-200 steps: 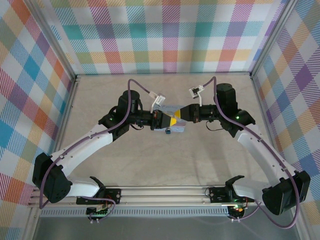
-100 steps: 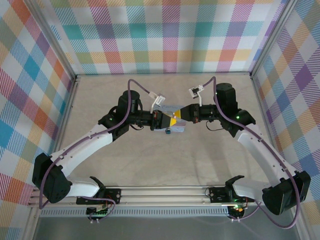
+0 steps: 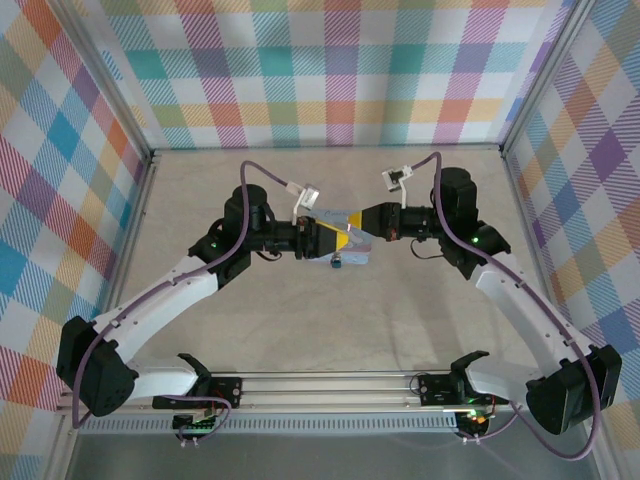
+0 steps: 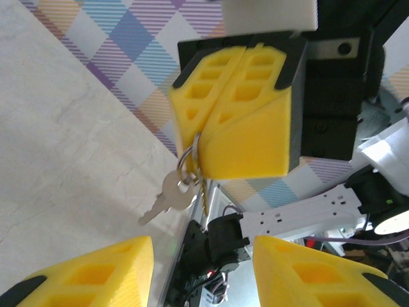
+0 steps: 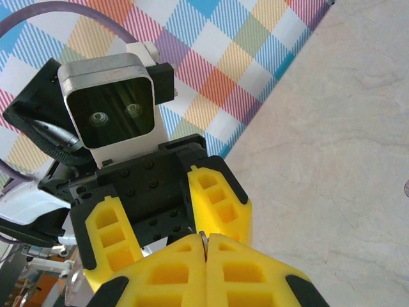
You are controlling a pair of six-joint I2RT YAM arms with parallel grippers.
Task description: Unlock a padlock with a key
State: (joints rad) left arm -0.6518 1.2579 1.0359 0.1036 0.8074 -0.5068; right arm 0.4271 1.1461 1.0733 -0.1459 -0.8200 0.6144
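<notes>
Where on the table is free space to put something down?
Free: table from the middle to the rail; strip along the back wall. Crowded: the middle, where left gripper, right gripper holding the key, and tin meet.

Silver key (image 4: 167, 201), pastel plaid walls (image 3: 330, 60)
</notes>
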